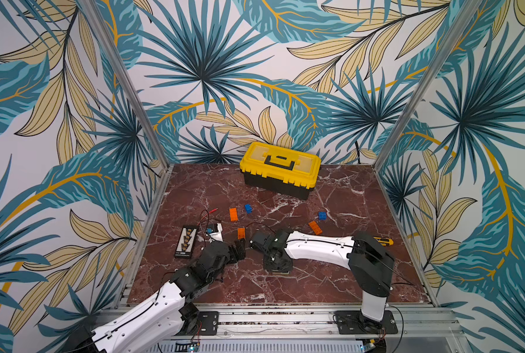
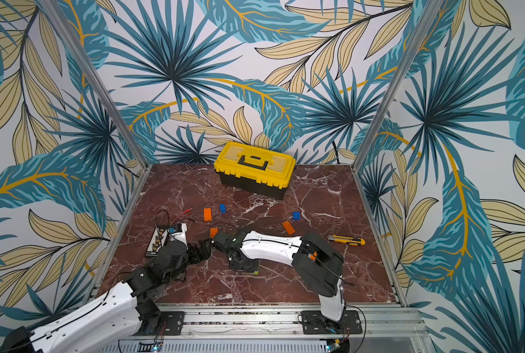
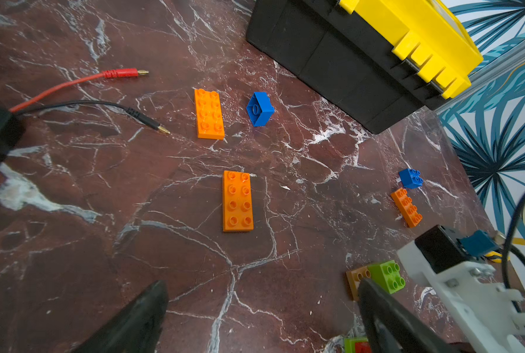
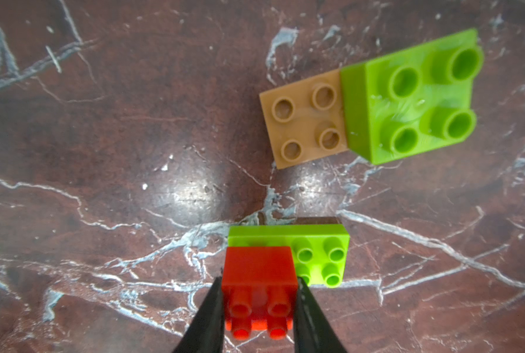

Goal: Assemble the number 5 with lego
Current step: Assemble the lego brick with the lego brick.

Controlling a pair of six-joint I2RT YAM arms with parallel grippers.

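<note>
My right gripper (image 4: 258, 285) is shut on a red brick (image 4: 259, 264), which sits over one end of a lime green oblong brick (image 4: 322, 256) on the marble. Close by, another lime green brick (image 4: 408, 97) sits on one end of a tan plate (image 4: 304, 122). My left gripper (image 3: 262, 284) is open over bare marble, just left of the right gripper (image 1: 275, 267). Beyond it lie three orange oblongs (image 3: 237, 200) (image 3: 209, 113) (image 3: 406, 207) and two blue bricks (image 3: 259, 109) (image 3: 411, 178), one tipped on its side.
A yellow-and-black toolbox (image 1: 279, 168) stands at the back of the table. A utility knife (image 1: 384, 241) lies behind the right arm. A black board (image 1: 186, 241), a white device (image 1: 216, 233) and red and black leads (image 3: 71, 82) lie at the left.
</note>
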